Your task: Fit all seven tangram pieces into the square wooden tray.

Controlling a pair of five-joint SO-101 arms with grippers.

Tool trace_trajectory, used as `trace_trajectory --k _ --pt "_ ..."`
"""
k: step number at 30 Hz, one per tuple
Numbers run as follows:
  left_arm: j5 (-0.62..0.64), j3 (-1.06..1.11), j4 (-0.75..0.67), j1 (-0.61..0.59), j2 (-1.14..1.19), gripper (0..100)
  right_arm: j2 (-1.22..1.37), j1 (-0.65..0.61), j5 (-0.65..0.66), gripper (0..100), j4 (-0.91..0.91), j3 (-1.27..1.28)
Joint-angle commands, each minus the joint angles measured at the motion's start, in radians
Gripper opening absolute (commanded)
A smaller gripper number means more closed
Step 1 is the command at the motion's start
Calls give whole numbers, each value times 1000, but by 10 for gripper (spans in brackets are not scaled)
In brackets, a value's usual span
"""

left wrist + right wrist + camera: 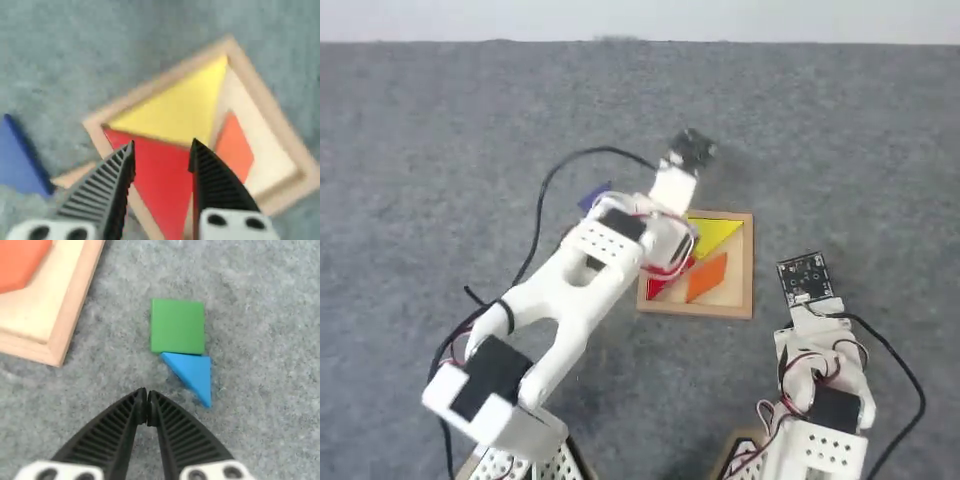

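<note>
The square wooden tray holds a yellow triangle, a red triangle and an orange piece. In the left wrist view my left gripper hangs open just above the red triangle, beside the yellow triangle and the orange piece, with nothing between its fingers. My right gripper is shut and empty over the carpet, just short of a light blue triangle that touches a green square. A dark blue piece lies outside the tray.
Grey carpet covers the table. The dark blue piece lies beyond the left arm. A tan edge shows next to the tray. The tray's corner lies close to the green square. The right arm stands near the front right.
</note>
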Motion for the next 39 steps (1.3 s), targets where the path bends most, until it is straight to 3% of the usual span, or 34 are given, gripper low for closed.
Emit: trace_trajectory --k 1,10,17,25,39 --pt "-92 81 8 54 -95 160 -22 -8 11 6 5 17" --pt "-107 116 3 101 -103 160 -22 -8 8 6 7 17" --pt "-54 67 -97 101 -87 160 -22 -8 8 6 7 17" --pt "-46 -56 -149 97 103 160 -19 -39 8 6 7 17" --pt "-143 -94 28 137 150 141 -19 -41 9 6 7 17"
